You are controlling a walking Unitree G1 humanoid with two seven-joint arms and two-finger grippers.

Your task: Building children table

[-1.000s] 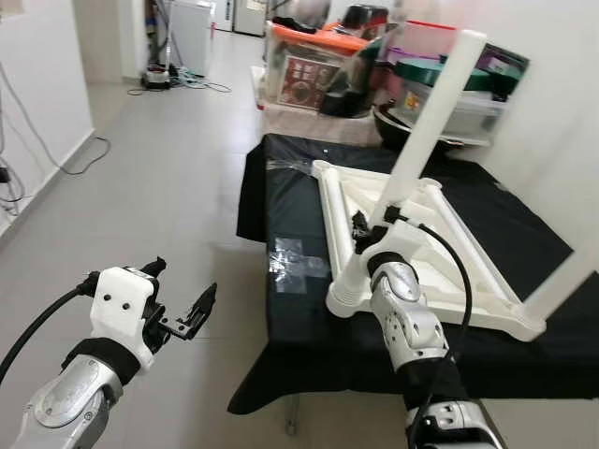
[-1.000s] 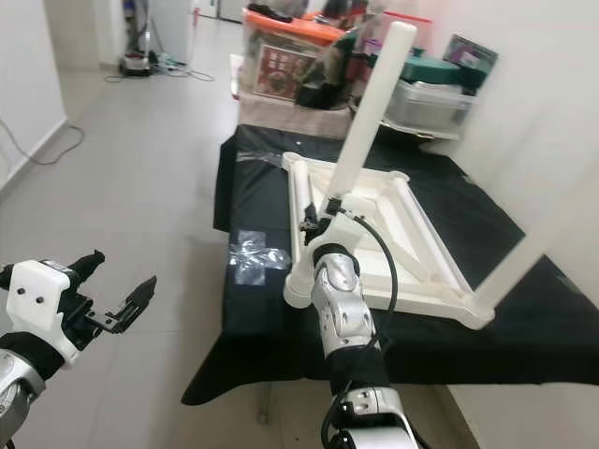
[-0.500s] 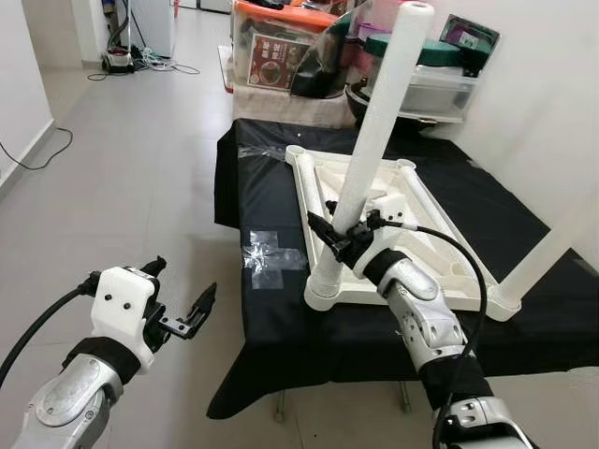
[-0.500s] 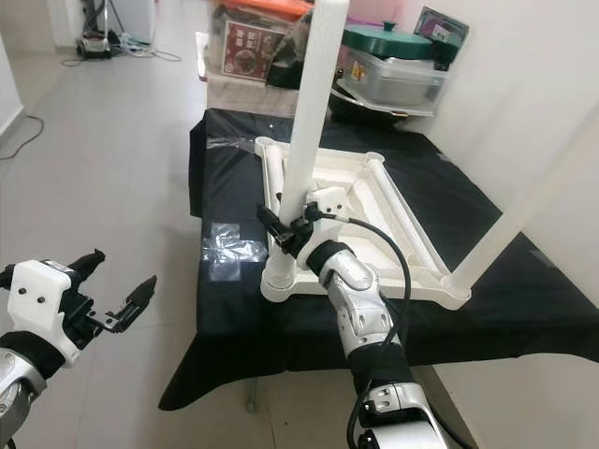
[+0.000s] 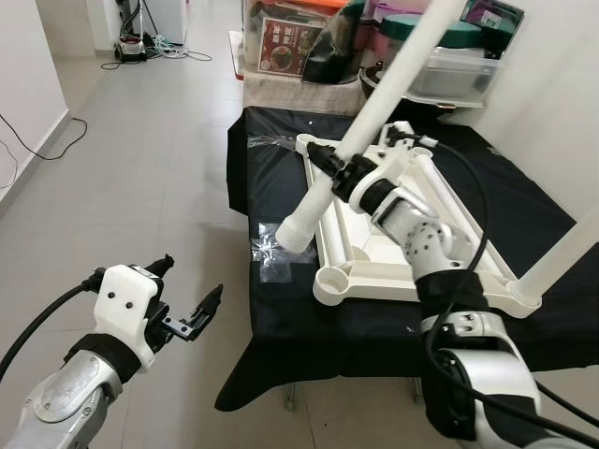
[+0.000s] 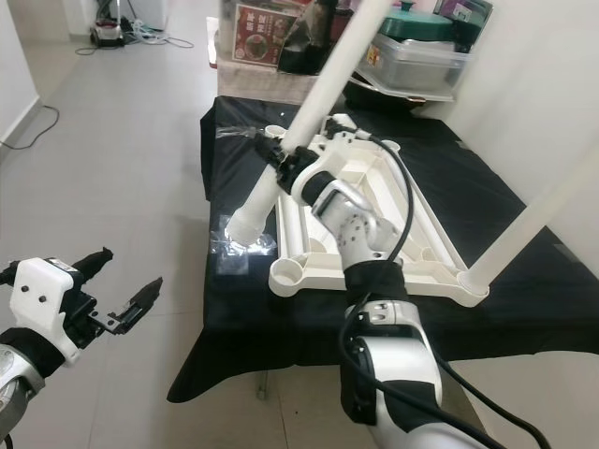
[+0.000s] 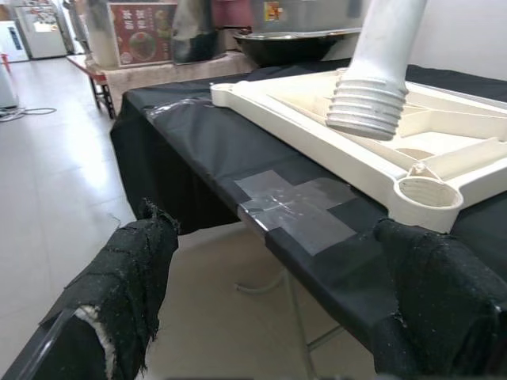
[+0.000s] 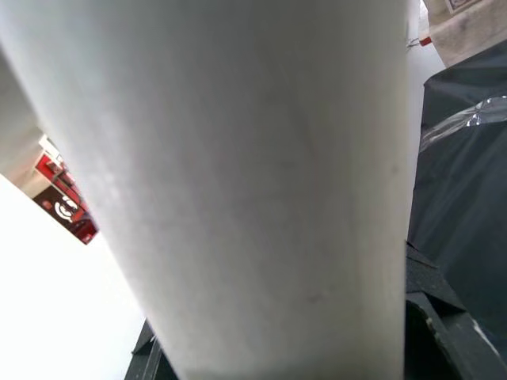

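— while the white table leg (image 5: 370, 122) is held tilted in the air, where is the right gripper (image 5: 337, 172) seen?
— it is seen clamped around the leg partway along its length, over the left rail of the upturned table frame (image 5: 426, 281). the leg's ribbed threaded end (image 7: 372, 107) is pointed down and to the left, lifted off the frame, above the black cloth (image 5: 281, 309) near the taped patch (image 7: 297, 207).

— and where is the frame placed?
— it is laid upside down on the black-covered table, with an open round socket (image 5: 334, 281) at its near left corner. a second white leg (image 5: 562, 267) is stood in the near right corner.

— how is the left gripper (image 5: 192, 304) described?
— it is held above table height over the tiled floor (image 5: 140, 206), left of the table, its two black fingers (image 7: 131, 277) spread apart with nothing between them.

— what is seen beyond the table?
— storage boxes and pots (image 5: 412, 51) are stacked at the far end.
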